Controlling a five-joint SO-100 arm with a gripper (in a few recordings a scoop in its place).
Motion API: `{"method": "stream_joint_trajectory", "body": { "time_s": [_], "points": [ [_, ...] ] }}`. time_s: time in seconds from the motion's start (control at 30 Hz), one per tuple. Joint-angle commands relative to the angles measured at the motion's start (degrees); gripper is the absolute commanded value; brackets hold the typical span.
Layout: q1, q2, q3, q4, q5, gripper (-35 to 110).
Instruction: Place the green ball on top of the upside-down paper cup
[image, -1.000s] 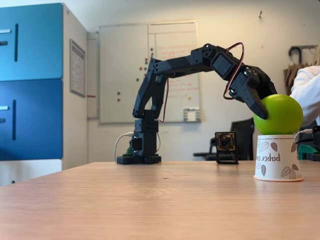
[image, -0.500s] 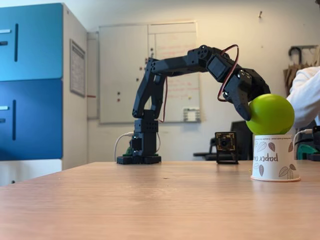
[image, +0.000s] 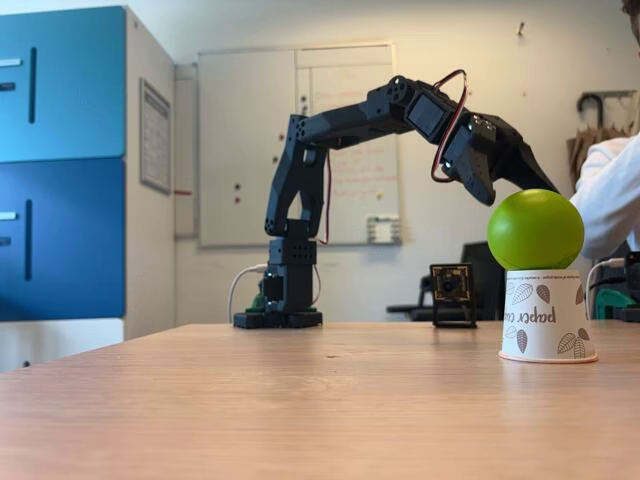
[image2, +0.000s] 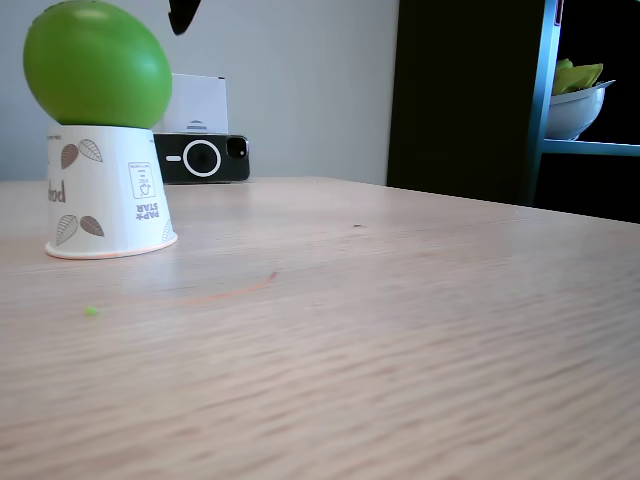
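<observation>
I see the green ball seated on the upside-down paper cup, directly below my gripper, whose jaws are spread wide and empty above it.

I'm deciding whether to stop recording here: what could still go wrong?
1. The green ball is wider than the upside-down paper cup base it sits on, so a nudge could roll it off.
2. The claw hangs close above the ball; withdrawing could clip it.
</observation>
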Motion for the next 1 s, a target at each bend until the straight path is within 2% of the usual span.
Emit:
{"method": "stream_joint_trajectory", "body": {
  "time_s": [0.0,0.27,0.4,0.53,0.8,0.9,0.97],
  "points": [
    [0.4,5.5,-0.2,-1.7,-0.3,42],
    [1.1,11.7,1.3,-11.2,-0.7,39],
    [3.3,17.8,8.3,-19.2,-0.8,36],
    [7.5,26.8,17.3,-22.9,-0.8,31],
    [20.2,47.2,33.8,-21.7,-1.8,13],
    [26.1,53.8,38.2,-16.9,-1.8,2],
    [29.6,58.1,41.5,-12.4,-2.3,0]
  ]
}}
